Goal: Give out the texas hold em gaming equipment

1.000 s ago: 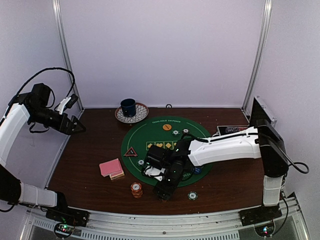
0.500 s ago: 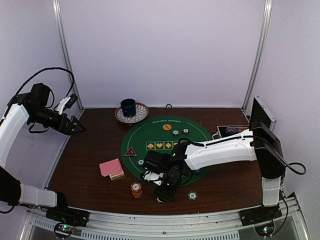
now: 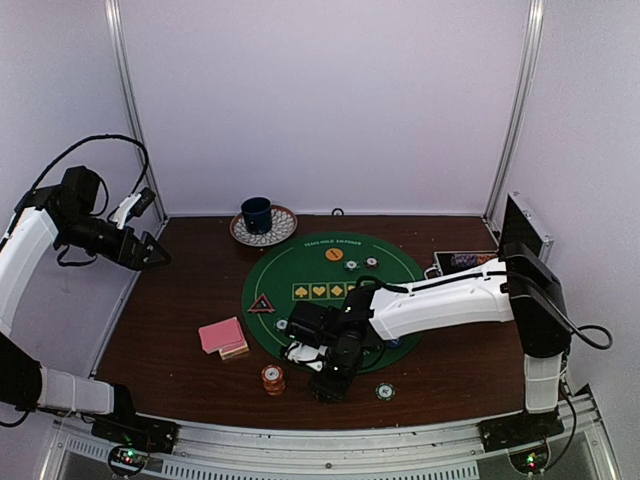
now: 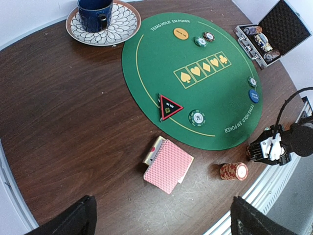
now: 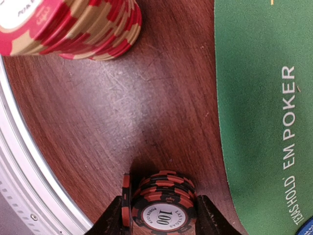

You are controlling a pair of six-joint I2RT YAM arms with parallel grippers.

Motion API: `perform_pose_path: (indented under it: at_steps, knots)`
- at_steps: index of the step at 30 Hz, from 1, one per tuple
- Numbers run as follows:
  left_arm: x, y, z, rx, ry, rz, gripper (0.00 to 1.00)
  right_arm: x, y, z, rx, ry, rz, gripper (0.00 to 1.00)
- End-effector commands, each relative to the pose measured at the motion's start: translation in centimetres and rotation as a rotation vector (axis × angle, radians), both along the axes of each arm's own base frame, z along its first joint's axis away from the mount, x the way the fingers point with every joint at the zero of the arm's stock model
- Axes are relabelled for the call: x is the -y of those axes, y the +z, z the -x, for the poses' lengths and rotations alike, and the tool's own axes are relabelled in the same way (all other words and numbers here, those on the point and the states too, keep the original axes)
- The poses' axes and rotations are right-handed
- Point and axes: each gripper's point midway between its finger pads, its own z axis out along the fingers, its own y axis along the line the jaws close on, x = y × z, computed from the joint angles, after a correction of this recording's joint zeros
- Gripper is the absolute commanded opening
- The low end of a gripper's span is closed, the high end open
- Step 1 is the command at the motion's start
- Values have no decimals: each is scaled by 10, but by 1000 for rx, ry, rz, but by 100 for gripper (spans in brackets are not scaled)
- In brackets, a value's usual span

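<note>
I count one green mat point(image 4: 146, 58), one mug point(image 4: 95, 11) on one plate point(image 4: 124, 22), one pile of pink cards point(image 4: 168, 166), one triangle point(image 4: 169, 106), one orange button point(image 4: 180, 33), one blue button point(image 4: 254, 95), five loose chips point(image 4: 197, 117), one red chip stack point(image 4: 234, 171), one black chip stack point(image 5: 164, 196), one case point(image 4: 266, 41).

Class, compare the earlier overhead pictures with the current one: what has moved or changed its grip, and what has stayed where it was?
The right gripper shifted slightly toward the table's near edge, its fingers narrowing around a small stack of dark 100 chips; whether it grips yet is unclear. The left gripper, pink cards, red chip stack and mug stayed put.
</note>
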Motion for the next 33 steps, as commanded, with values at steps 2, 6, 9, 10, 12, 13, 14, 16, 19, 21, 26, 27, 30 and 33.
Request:
perform_pose_path:
  at_steps: [2, 6, 9, 10, 12, 13, 14, 16, 19, 21, 26, 27, 30, 33]
  knots:
    - [-2, 14, -1, 52, -5, -11, 97, -3, 13, -4, 31, 0, -23, 32]
    - [-1, 15, 0, 53, -6, -10, 98, -4, 19, -7, 36, -4, -31, 25]
    - [-2, 15, 0, 57, -4, -13, 98, -5, 23, -8, 35, -6, -40, 16]
    - [-2, 15, 0, 58, -4, -13, 98, -6, 25, -9, 37, -8, -45, 13]
    - [-2, 15, 0, 58, -3, -13, 98, -7, 31, -11, 40, -12, -58, 10]
    - [-2, 16, 0, 59, -4, -14, 98, -9, 36, -12, 43, -14, -67, 9]
    - [-2, 16, 0, 59, -4, -14, 98, -10, 40, -14, 47, -16, -76, 8]
    - [-2, 16, 0, 60, -4, -13, 98, -12, 50, -19, 56, -25, -96, 7]
    - [-2, 17, 0, 61, -4, -13, 98, -12, 62, -31, 68, -51, -120, 7]
    - [-2, 17, 0, 62, -4, -14, 98, -10, 64, -41, 74, -70, -127, 7]
    - [-2, 15, 1, 58, -4, -17, 98, -6, 59, -45, 55, -78, -116, 30]
    - [-2, 15, 1, 58, -5, -18, 98, -5, 56, -42, 45, -74, -113, 37]
    - [-2, 15, 1, 59, -7, -16, 98, -1, 44, -30, 12, -53, -94, 58]
    - [-1, 15, 1, 58, -9, -14, 98, 0, 37, -18, -4, -26, -89, 70]
